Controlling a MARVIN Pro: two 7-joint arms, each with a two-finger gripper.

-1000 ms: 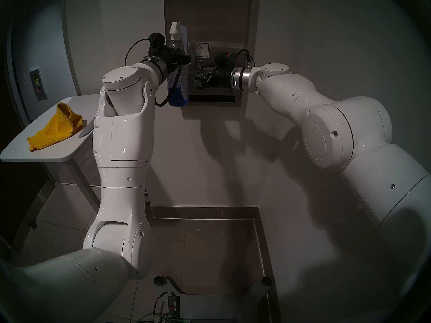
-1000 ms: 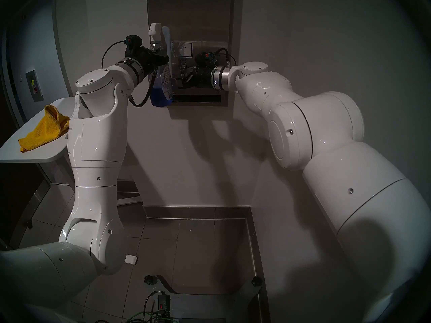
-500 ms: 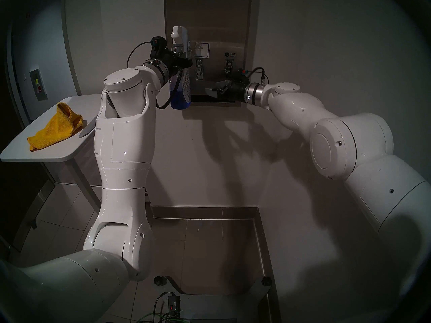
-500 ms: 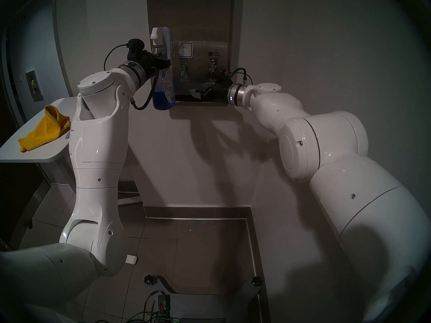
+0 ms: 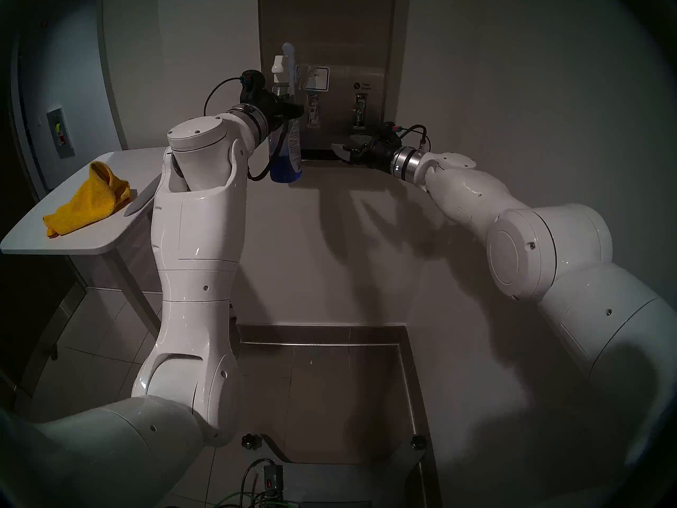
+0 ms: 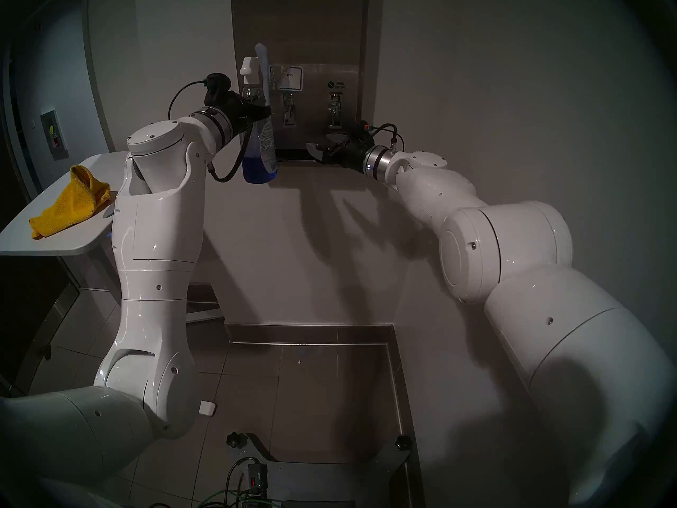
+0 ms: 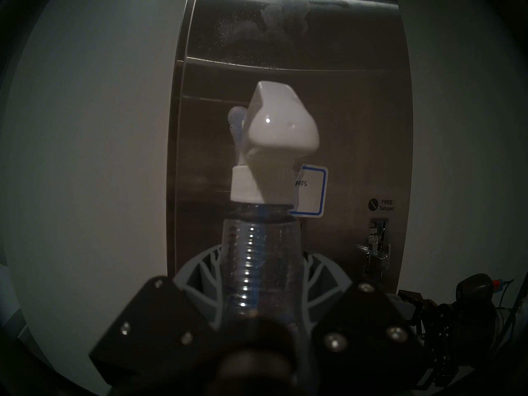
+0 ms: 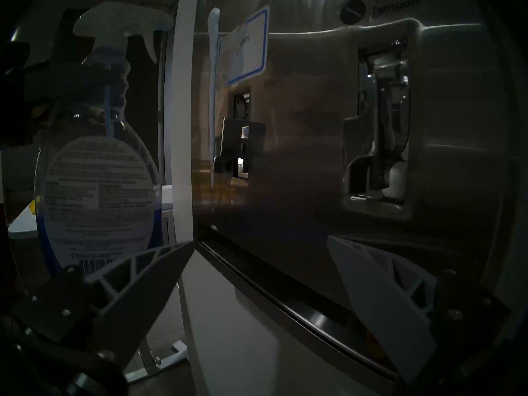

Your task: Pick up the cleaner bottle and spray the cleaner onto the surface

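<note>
Bottle (image 7: 261, 261) neck seemingly within left claw (image 7: 261, 298)

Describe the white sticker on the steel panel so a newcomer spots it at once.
Find the steel panel on the wall, between the two arms. On its left half, above the left knob, sits the white sticker, right of the bottle. Its blue border and handwriting set it apart from the printed "FREE Tampon" mark to its right.

Bottle (image 5: 286, 144): clear, deep blue liquid at btm, white nozzle, white label w/ dark print. Panel (image 5: 351, 34): brushed grey steel; sticker (image 5: 318, 79) white w/ blue border. Cloth (image 5: 88, 199) yellow. Table (image 5: 33, 236) white. Arms white, grippers black.
</note>
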